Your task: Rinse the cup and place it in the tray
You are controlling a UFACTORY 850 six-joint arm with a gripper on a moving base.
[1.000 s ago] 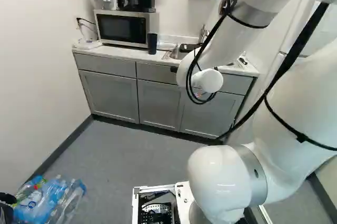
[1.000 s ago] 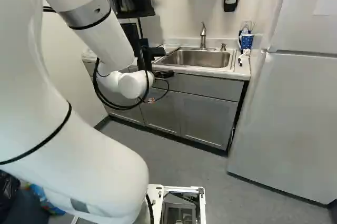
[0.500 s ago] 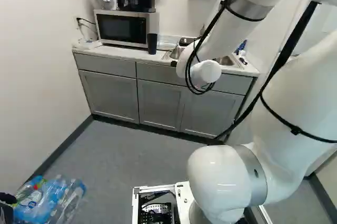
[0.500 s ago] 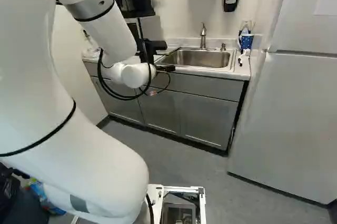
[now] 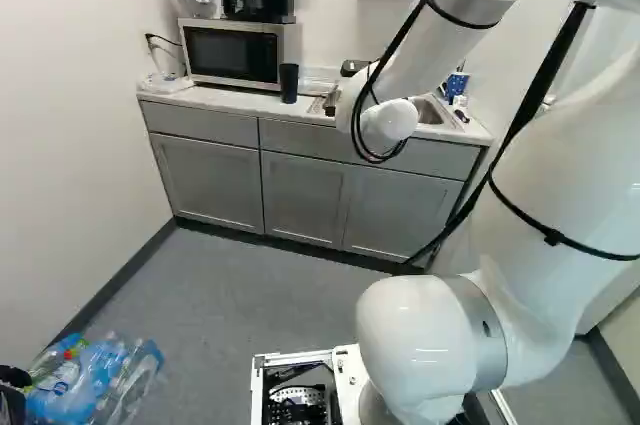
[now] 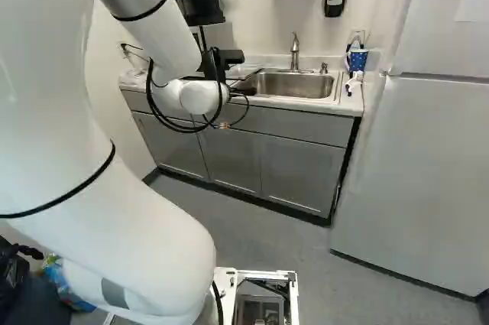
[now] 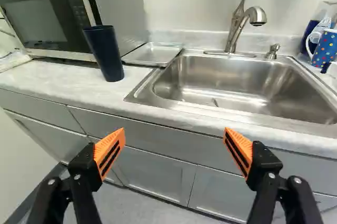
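One arm point(image 6: 164, 38), mine, extended towards the counter point(image 7: 63, 81); end effector point(image 6: 243, 92), fingers point(image 7: 109, 150) apart. One dark cup point(image 7: 105, 52), upright, beside one metal tray point(image 7: 153, 54).

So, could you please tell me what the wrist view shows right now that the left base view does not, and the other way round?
Only the wrist view shows the faucet and the gripper's two orange pads, standing wide apart.

Only the left base view shows the plastic bottles on the floor and the white links of the arm.

Both show the microwave, the dark blue cup, the metal tray, the sink and the blue polka-dot mug.
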